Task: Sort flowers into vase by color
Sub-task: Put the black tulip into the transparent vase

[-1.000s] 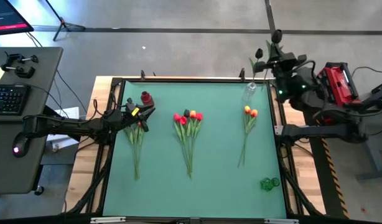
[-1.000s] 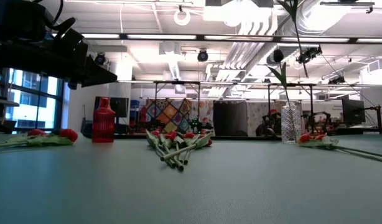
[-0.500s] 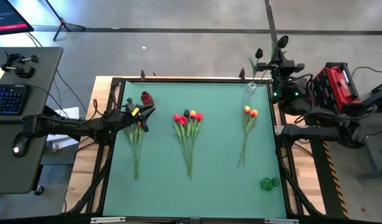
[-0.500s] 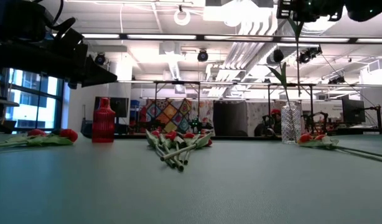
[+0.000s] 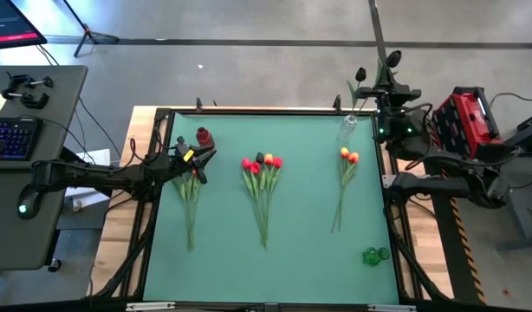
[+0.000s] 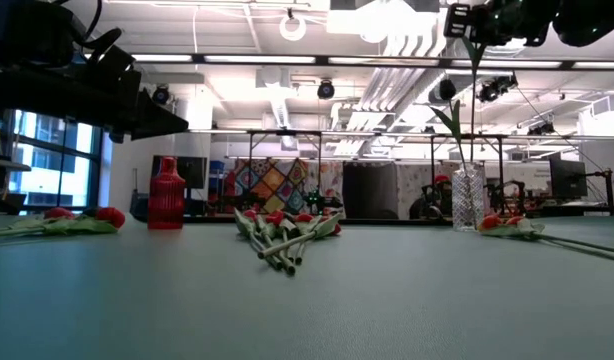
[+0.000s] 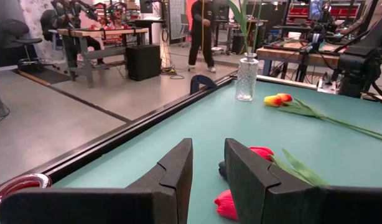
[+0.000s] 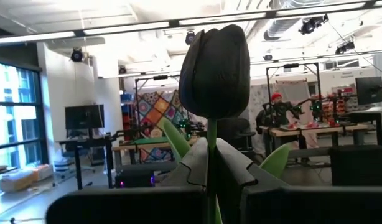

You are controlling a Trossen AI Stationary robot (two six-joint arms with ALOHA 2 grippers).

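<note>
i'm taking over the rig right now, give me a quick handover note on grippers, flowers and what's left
Right gripper: shut on a near-black tulip, held upright above the clear vase at the table's far right; its stem reaches down to the vase.
Left gripper: slightly parted, holding nothing, above the left red tulips, beside the red vase.
Done: one dark tulip stands in the clear vase.
Left: left red bunch, mixed centre bunch, orange pair.
</note>
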